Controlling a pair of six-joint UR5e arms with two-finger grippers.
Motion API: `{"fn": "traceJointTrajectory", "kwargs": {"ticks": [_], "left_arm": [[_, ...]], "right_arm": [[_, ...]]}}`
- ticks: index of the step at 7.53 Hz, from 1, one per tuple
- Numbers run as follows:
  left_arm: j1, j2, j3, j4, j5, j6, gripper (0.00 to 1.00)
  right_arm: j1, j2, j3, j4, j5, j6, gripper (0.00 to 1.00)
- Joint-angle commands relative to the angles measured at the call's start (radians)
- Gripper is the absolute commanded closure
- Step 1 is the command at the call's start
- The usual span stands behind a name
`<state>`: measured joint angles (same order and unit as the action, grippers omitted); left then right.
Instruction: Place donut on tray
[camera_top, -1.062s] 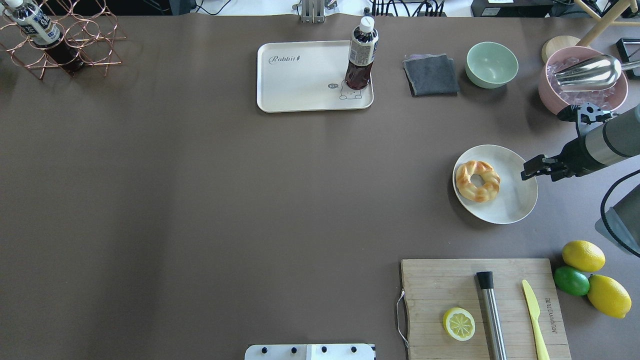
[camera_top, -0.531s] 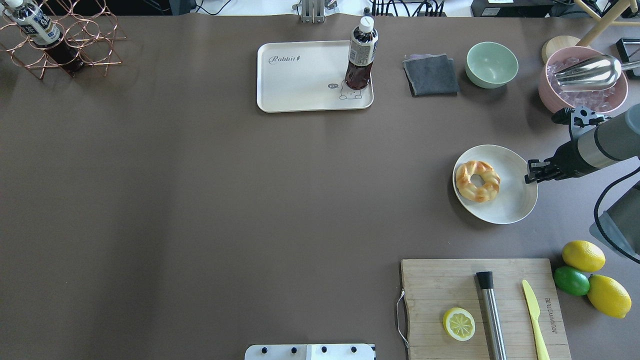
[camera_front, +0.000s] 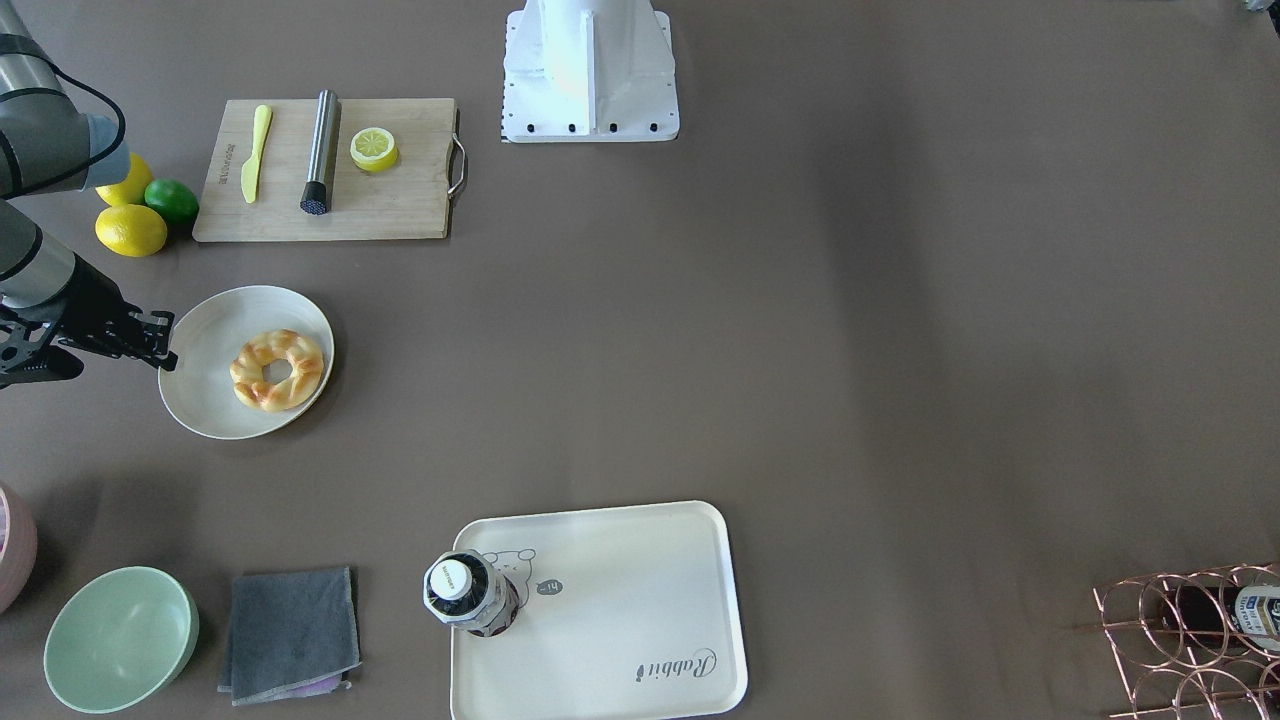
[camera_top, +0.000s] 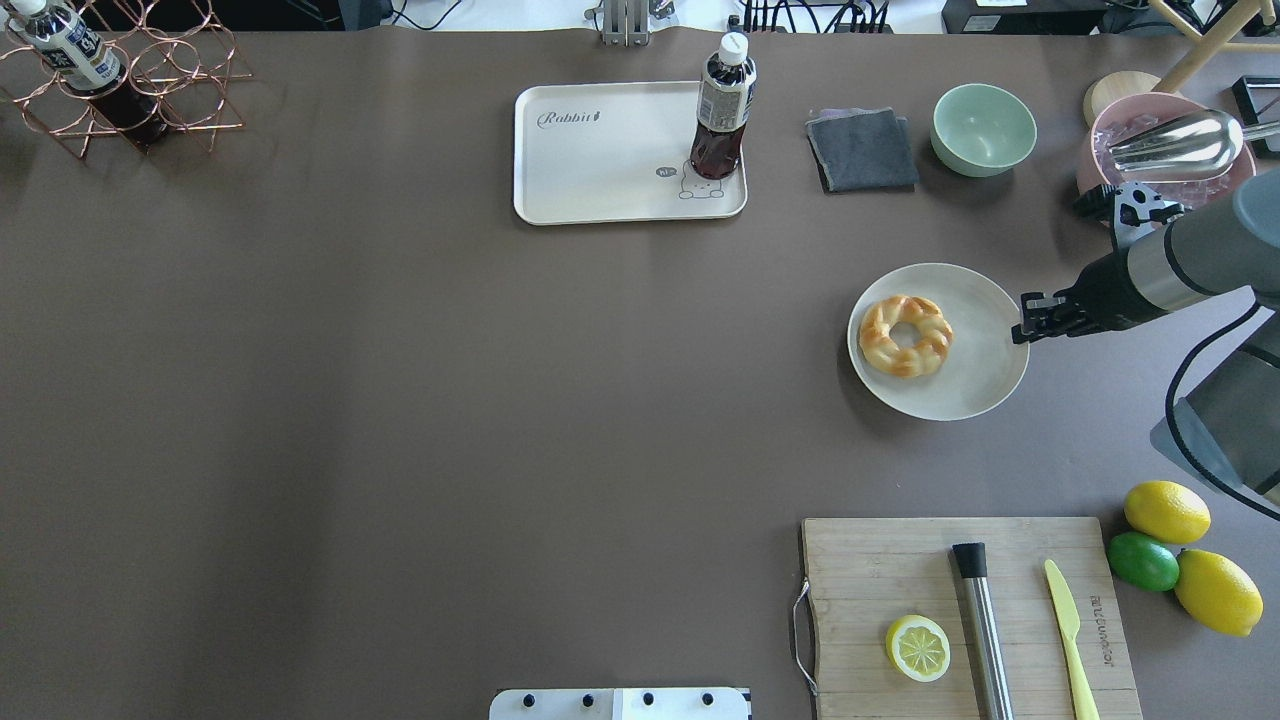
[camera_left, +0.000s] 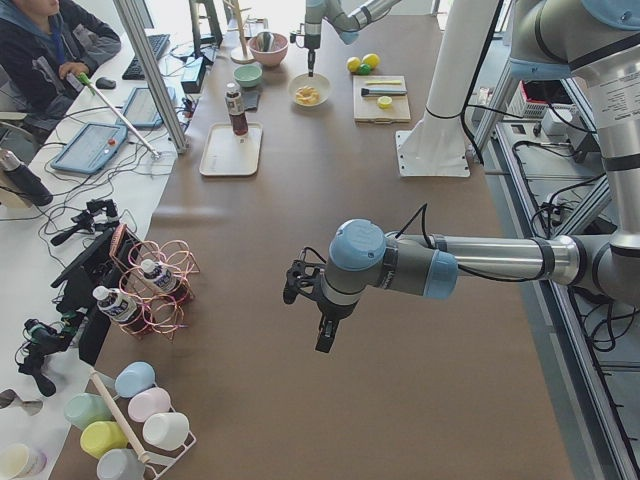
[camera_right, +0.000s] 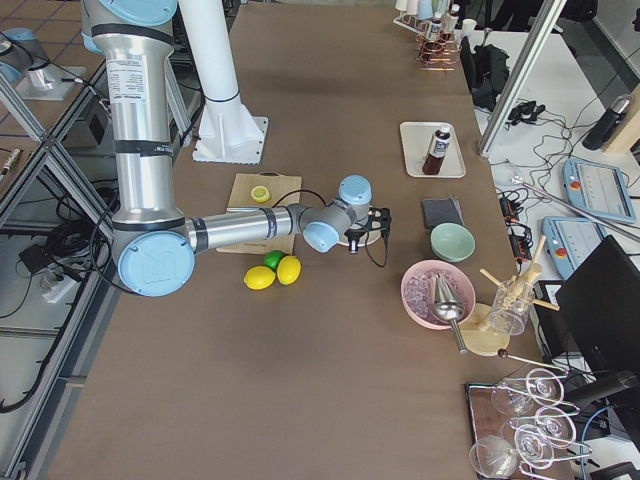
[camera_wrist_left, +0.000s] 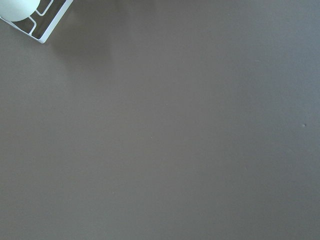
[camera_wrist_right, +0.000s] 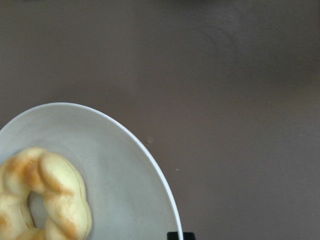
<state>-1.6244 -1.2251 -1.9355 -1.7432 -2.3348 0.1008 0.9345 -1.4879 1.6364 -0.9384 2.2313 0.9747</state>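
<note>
At the rim of the round off-white plate (camera_top: 985, 378), my right claw (camera_top: 1022, 328) is clenched on the plate's edge. The golden-brown braided ring donut (camera_top: 905, 335) lies on the plate, on the side away from that claw. It is well apart from the cream-white rounded-rectangle tray (camera_top: 600, 170), where a dark plastic drinks bottle (camera_top: 722, 105) stands in one corner. My left claw (camera_left: 323, 343) hangs over the bare brown worktop (camera_top: 400, 400); whether it is released or clenched I cannot tell.

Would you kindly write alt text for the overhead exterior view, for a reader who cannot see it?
The right claw sits at the rim of a round white plate holding the donut; the cream tray, farther up the table, carries only an upright bottle.
</note>
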Motion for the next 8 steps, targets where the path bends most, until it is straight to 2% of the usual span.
{"fn": "traceJointTrajectory", "kwargs": {"ticks": [1, 2, 3, 4, 6, 8], "left_arm": [[0.018, -0.023, -0.003, -0.004, -0.032, -0.003, 0.03], [0.055, -0.052, -0.002, 0.002, -0.058, -0.012, 0.03], [0.108, -0.107, -0.002, 0.004, -0.07, -0.139, 0.03], [0.185, -0.155, -0.003, -0.001, -0.071, -0.261, 0.03], [0.253, -0.22, -0.022, 0.004, -0.072, -0.401, 0.03], [0.415, -0.33, -0.069, 0.005, -0.072, -0.713, 0.03]], "right_arm": [[-0.014, 0.11, 0.071, -0.01, 0.04, 0.207, 1.0], [-0.061, 0.136, 0.113, -0.011, 0.033, 0.301, 1.0], [-0.092, 0.184, 0.132, -0.017, 0.027, 0.393, 1.0], [-0.121, 0.243, 0.143, -0.093, 0.022, 0.45, 1.0], [-0.163, 0.303, 0.178, -0.19, -0.03, 0.455, 1.0], [-0.193, 0.36, 0.192, -0.27, -0.062, 0.458, 1.0]]}}
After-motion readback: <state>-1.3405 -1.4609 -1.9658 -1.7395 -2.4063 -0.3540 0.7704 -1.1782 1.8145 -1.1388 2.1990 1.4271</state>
